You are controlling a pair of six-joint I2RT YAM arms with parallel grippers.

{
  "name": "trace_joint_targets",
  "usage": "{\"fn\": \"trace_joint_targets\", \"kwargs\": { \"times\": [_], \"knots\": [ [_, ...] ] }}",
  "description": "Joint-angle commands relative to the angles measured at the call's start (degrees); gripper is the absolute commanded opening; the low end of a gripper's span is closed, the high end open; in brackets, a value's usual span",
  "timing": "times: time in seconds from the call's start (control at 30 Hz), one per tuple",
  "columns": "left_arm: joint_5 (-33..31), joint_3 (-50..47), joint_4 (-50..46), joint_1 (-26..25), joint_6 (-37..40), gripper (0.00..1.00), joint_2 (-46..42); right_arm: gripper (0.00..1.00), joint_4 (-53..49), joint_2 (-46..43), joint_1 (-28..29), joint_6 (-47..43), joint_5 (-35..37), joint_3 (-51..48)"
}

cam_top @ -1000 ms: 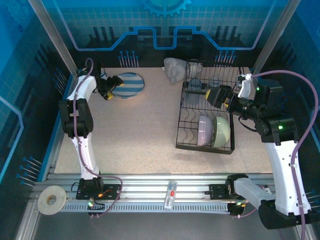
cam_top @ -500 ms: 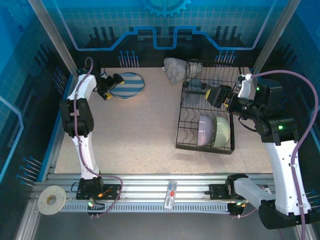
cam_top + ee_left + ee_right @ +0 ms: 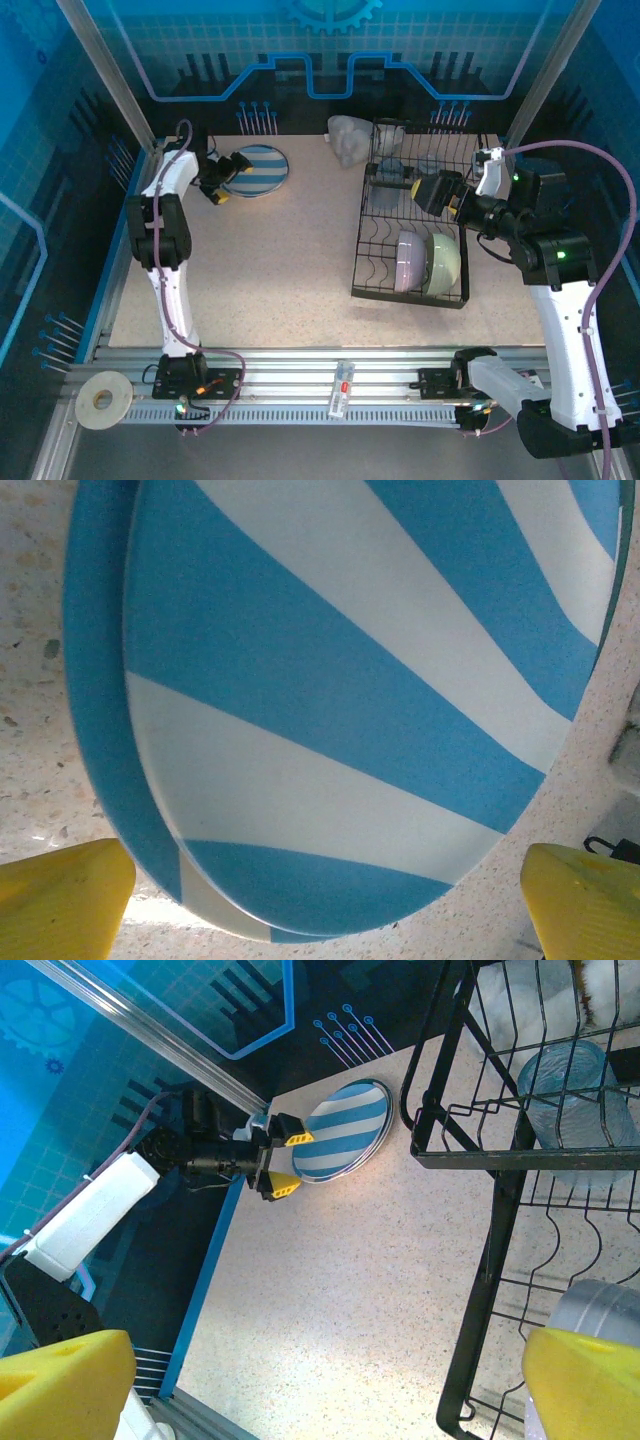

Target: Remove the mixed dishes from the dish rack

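Nearer than the right fingers [image 3: 411, 187] and below them, the lavender bowl [image 3: 408, 260] and the pale green bowl [image 3: 446, 262] stand on edge, side by side, in the near slots of the dish rack [image 3: 408, 297]. These fingers hang wide open over the middle of the rack and carry nothing. Just beyond them, in the far basket, a clear cup [image 3: 565, 1090] waits too. Far to their left, the striped plate [image 3: 255, 170] lies flat on the worktop [image 3: 280, 260], outside the rack. The left fingers [image 3: 228, 178] stand spread at both sides of its near rim and do not grip it. By my judgement the plates are unloaded, while both bowls and the cups are left.
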Motion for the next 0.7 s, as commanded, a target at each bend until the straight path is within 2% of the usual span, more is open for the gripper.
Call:
{"fn": "trace_joint_targets", "kwargs": {
  "times": [0.0, 0.67],
  "knots": [
    [1.5, 2.8, 0.5, -0.5, -1.9, 0.99, 0.9, 1.0, 0.2, -0.6, 0.9, -0.1, 0.5, 0.0],
    [4.7, 10.1, -0.9, -1.8, -3.9, 0.99, 6.3, 1.0, 0.8, -1.7, 1.2, 0.6, 0.7, -0.8]
  ]
}}
